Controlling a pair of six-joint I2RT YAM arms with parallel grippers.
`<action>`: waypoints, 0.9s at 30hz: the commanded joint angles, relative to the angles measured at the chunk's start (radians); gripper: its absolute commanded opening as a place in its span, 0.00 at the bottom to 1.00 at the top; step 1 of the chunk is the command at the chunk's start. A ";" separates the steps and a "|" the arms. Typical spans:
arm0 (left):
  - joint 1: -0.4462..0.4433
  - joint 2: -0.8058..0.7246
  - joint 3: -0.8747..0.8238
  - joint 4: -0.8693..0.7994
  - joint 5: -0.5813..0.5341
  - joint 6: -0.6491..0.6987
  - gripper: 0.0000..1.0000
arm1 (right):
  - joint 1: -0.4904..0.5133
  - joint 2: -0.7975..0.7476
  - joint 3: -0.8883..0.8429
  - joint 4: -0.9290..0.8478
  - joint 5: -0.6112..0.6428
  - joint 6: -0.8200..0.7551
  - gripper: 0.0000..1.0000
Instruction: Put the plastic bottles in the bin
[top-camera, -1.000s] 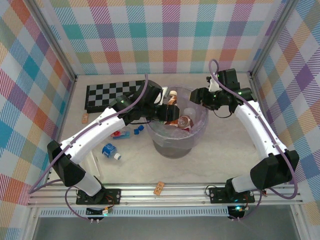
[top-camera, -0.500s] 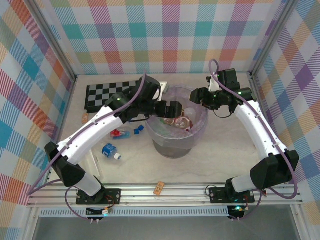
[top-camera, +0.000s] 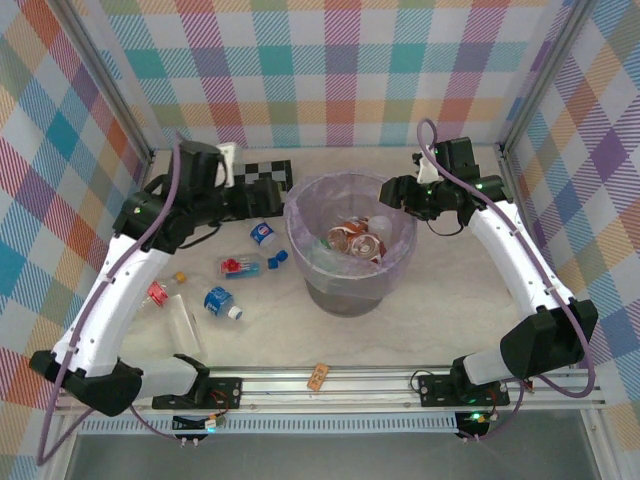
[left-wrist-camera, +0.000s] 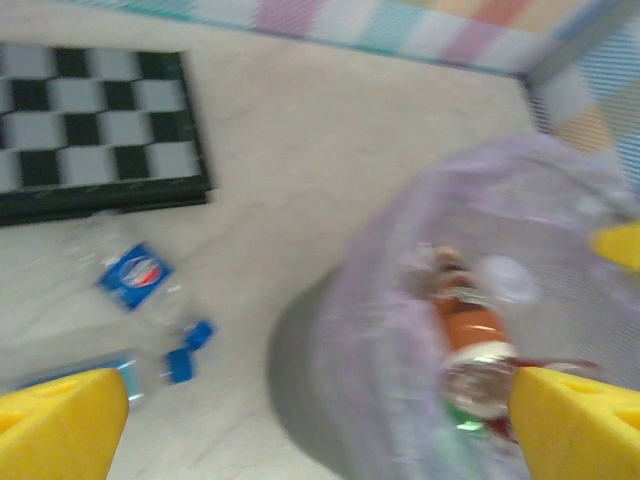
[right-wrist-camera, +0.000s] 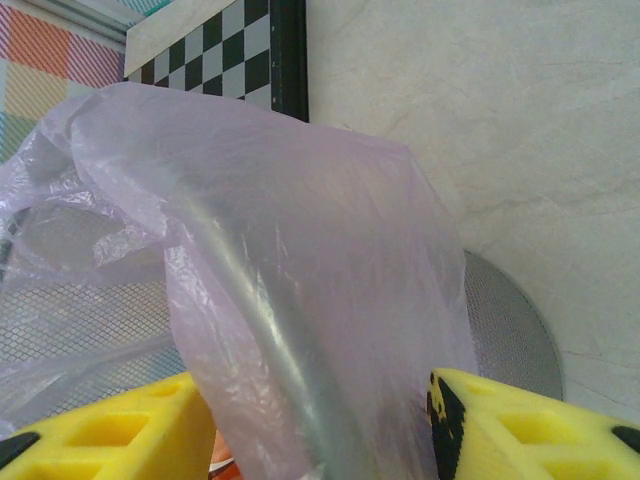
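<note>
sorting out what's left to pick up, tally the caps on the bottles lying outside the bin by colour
blue caps: 2
white caps: 1
yellow caps: 1
total: 4

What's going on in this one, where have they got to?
The left arm is clearing plastic bottles into the bin. The right gripper is part open around the bin's rim. The left gripper is open and empty, above the table between the chequered board and the bin. Some bottles lie inside the bin; several loose bottles are on the table to its left, not yet picked up.
</note>
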 joint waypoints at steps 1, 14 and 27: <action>0.113 -0.019 -0.101 -0.013 0.042 0.014 0.97 | 0.009 0.009 0.023 -0.020 -0.018 -0.024 0.57; 0.209 0.234 -0.379 0.363 0.101 -0.136 1.00 | 0.011 -0.011 0.012 -0.021 -0.040 -0.011 0.57; 0.205 0.551 -0.388 0.562 0.139 -0.233 0.89 | 0.010 -0.036 -0.028 -0.003 -0.068 -0.001 0.57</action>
